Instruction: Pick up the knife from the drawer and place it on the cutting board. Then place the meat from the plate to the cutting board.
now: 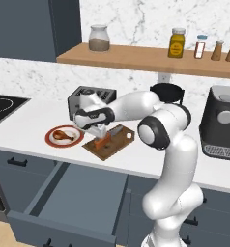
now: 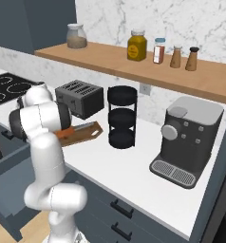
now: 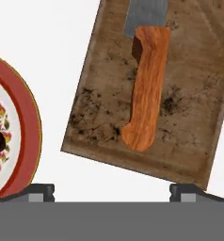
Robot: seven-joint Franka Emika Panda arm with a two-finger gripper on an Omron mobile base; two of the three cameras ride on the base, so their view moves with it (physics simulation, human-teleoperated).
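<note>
A: Hand view: orange-handled grey-bladed knife [image 3: 146, 84] flat on dark brown wooden cutting board [image 3: 151, 89]; gripper [image 3: 112, 190] spread wide, empty, above it.

B: Left base view adds drumstick [image 1: 62, 134] on red-rimmed white plate [image 1: 64, 143], slate-blue drawer [image 1: 73, 198] open.

Even, bright, diffuse light fills the kitchen, with no glare. The arm [image 1: 170, 144] drops no visible shadow on the counter [image 1: 35, 120]. Edges look slightly soft and pixelated; no lens distortion shows.
</note>
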